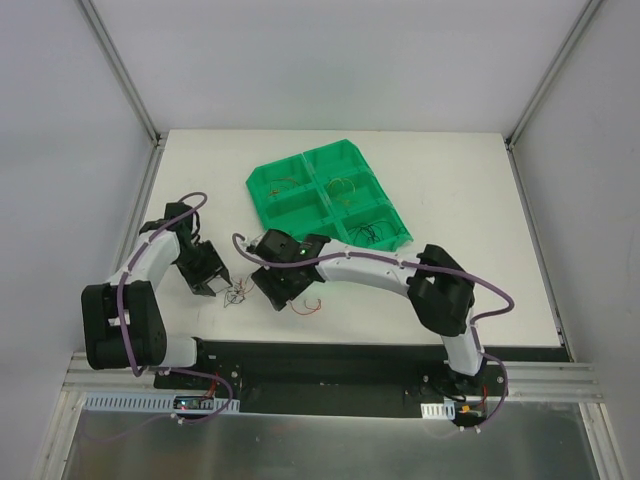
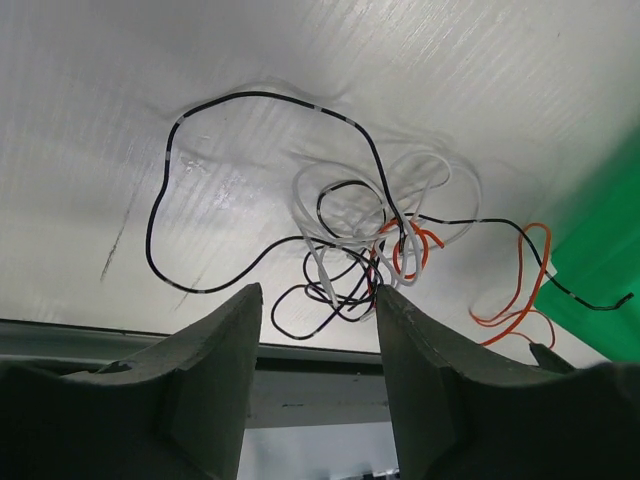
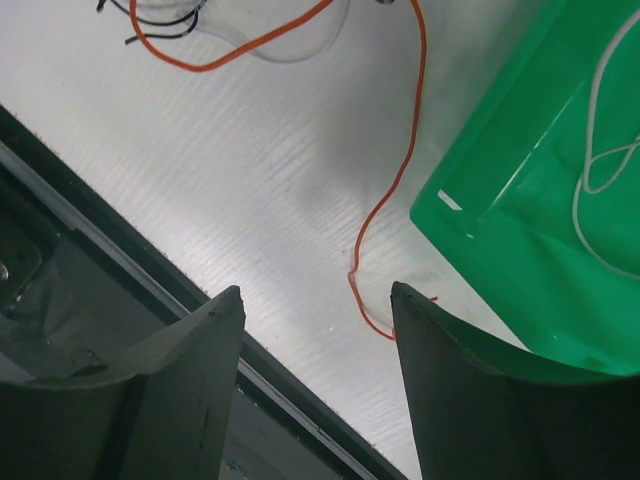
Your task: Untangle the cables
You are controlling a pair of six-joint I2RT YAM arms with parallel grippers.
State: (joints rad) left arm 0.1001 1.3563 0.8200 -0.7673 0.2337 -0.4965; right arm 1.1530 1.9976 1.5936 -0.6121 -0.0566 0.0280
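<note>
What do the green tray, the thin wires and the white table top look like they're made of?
Green tray: smooth moulded plastic, slightly glossy, with thin walls. Wires: probably metal under coloured plastic coating; they hold curls. Table top: white, finely ribbed, maybe corrugated plastic sheet.

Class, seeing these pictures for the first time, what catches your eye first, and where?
The bright green tray stands out on the white table, thin wires in its compartments. Nearer, a knot of black, white and orange cables lies just ahead of the open left gripper. A loose orange wire trails beside the tray, before the open right gripper.
</note>
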